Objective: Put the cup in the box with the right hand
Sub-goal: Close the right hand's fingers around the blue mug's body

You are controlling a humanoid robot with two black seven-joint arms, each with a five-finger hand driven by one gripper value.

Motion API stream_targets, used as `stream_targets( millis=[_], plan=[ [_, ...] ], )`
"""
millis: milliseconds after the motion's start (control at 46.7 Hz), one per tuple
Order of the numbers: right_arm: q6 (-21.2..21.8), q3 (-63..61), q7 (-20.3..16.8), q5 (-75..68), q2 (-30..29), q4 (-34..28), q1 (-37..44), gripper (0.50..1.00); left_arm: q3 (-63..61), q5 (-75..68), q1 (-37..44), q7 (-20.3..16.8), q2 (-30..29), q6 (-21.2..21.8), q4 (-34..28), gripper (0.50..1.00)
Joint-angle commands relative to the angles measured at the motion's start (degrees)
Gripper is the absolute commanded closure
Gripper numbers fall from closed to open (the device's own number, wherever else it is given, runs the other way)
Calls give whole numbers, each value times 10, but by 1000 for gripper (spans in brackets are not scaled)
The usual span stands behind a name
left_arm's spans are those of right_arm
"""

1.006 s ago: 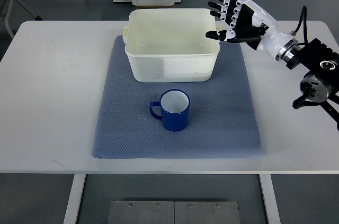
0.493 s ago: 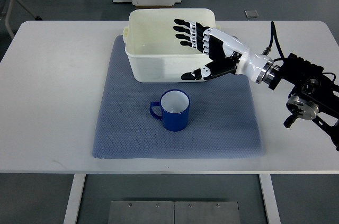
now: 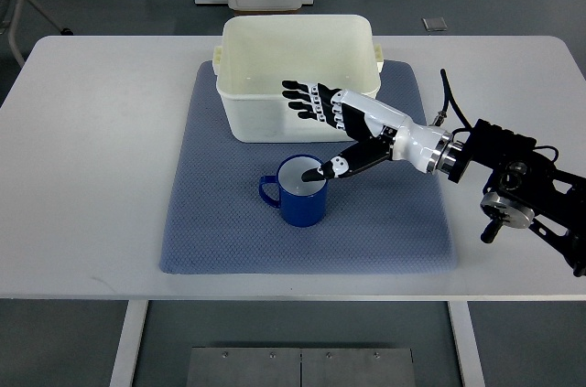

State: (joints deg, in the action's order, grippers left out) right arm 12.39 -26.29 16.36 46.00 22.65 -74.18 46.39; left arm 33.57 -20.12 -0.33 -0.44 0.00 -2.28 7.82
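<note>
The right hand (image 3: 322, 126) has swung down from above the box's far right corner to just over the cup, its arm reaching in from the table's right edge. Nearest, the blue cup (image 3: 300, 190) stands upright near the middle of the grey mat (image 3: 220, 231), handle pointing left. The hand's fingers are spread and hold nothing; the thumb tip (image 3: 316, 171) hangs over the cup's rim, while the four fingers extend across the near wall of the cream box (image 3: 247, 122). The box sits empty at the mat's far edge. The grasp looks imminent but not yet made.
</note>
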Motion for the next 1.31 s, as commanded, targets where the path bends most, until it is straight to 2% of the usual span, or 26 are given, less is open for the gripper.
stream_targets(
  millis=[0,771,1178,1285],
  plan=[
    [0,5,0,6,-7,1,-1,505,0,0,0,0,0,0,0,500],
    [-9,26,4,25,-64,81,-31,507,0,0,0,0,0,0,0,500],
    [-32,34,4,25,-92,112,-42,519,0,0,1,0,0,0,0,500],
    [-32,41,4,24,-96,115,-43,540,0,0,1,0,0,0,0,500]
  ],
)
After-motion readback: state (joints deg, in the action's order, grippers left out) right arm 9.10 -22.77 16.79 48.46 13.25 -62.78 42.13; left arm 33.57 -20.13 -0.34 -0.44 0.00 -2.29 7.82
